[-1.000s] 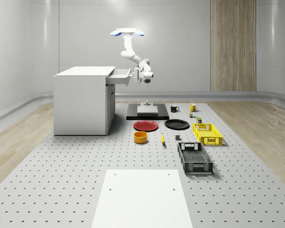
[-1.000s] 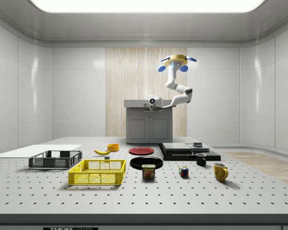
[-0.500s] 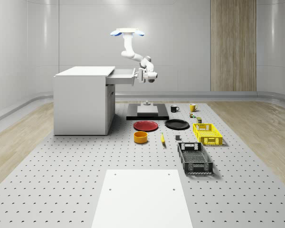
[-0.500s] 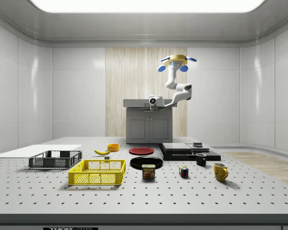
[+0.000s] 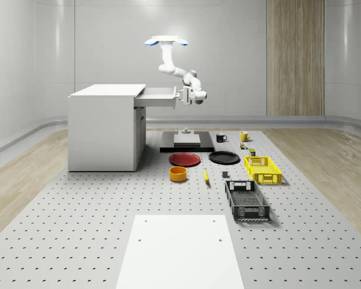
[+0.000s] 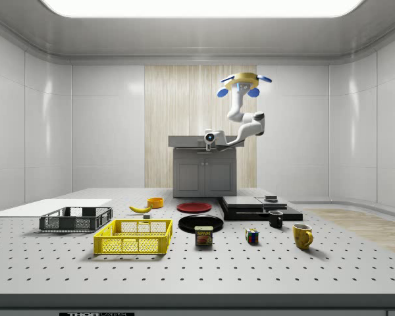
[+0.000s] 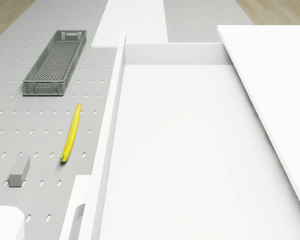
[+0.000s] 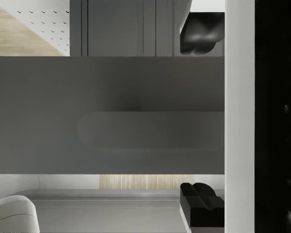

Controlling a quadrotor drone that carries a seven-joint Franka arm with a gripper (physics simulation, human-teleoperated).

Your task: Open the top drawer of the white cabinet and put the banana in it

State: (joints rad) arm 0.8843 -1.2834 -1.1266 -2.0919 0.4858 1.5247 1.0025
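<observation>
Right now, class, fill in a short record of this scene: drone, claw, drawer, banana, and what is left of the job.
drone: hovers above the open drawer's front
claw: at the top drawer's front, fingers either side of the handle
drawer: pulled well out of the cabinet, nothing in it
cabinet: white, on the table
banana: on the table, between the orange bowl and the grey crate, untouched
left to do: fetch the banana, place it in the drawer

The open top drawer (image 7: 190,150) is cut off by the drone view's edge.
</observation>
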